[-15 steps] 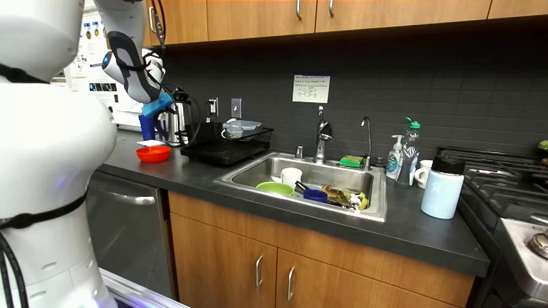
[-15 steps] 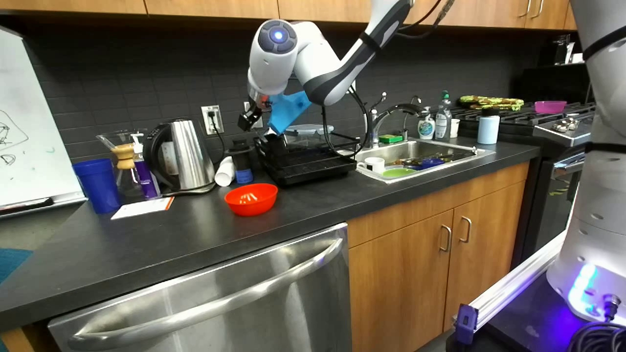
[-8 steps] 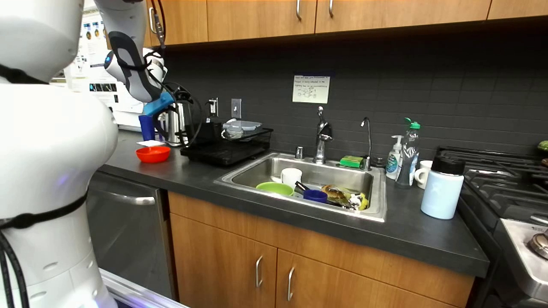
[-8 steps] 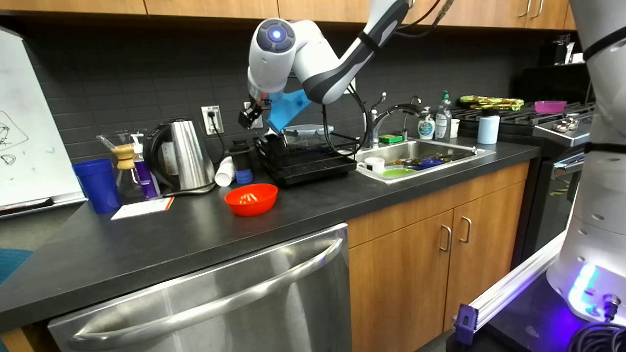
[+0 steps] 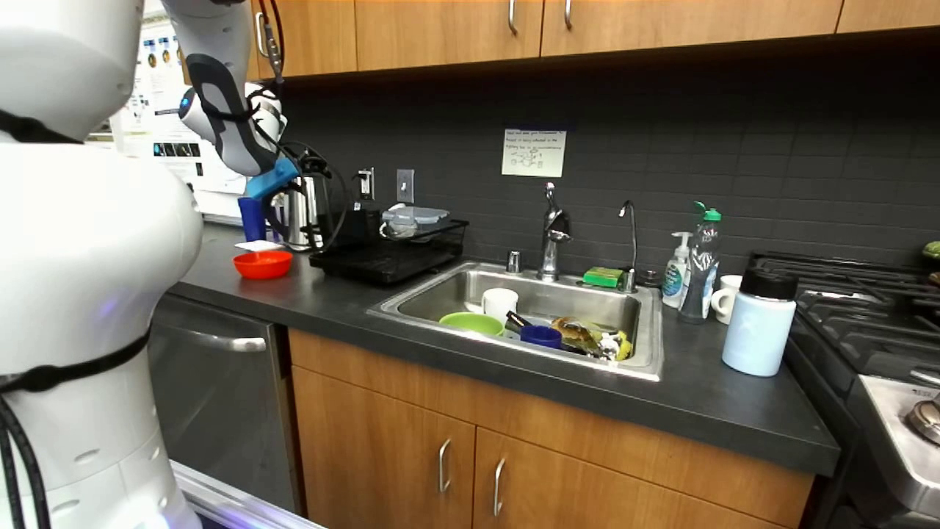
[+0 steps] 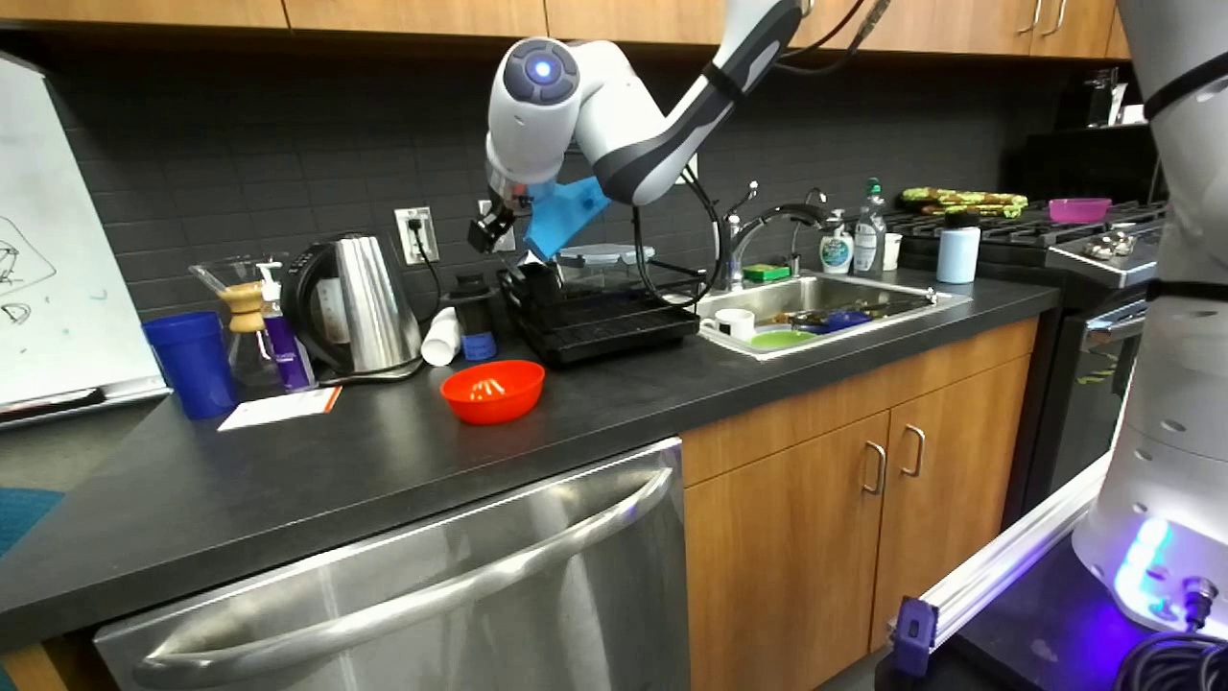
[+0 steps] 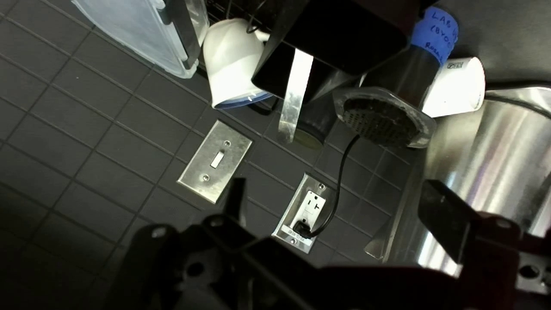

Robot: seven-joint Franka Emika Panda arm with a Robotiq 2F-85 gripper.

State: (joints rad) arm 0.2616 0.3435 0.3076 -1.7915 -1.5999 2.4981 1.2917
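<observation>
My gripper (image 7: 340, 206) stands open in the wrist view, its dark fingers wide apart with nothing between them. Beyond the gap is the tiled wall with an outlet (image 7: 311, 206) and a black plug. In an exterior view the gripper (image 6: 489, 230) hangs above the counter, between the steel kettle (image 6: 379, 307) and the black dish rack (image 6: 614, 326). A black brewer with a blue band (image 6: 477, 336) and a white cup on its side (image 6: 442, 338) lie below it. The red bowl (image 6: 492, 393) rests in front. A white mug (image 7: 232, 60) shows in the wrist view.
A sink (image 5: 650, 353) holds a white mug, a green bowl and other dishes. Soap bottles (image 5: 701, 264) and a light-blue flask (image 5: 758, 334) stand beside the stove. Left of the kettle are a blue cup (image 6: 192, 365) and a glass coffee maker (image 6: 247, 326). Cabinets (image 6: 413, 19) hang overhead.
The arm has shifted very slightly upward within the last second, then stays still. The objects on the counter have not moved.
</observation>
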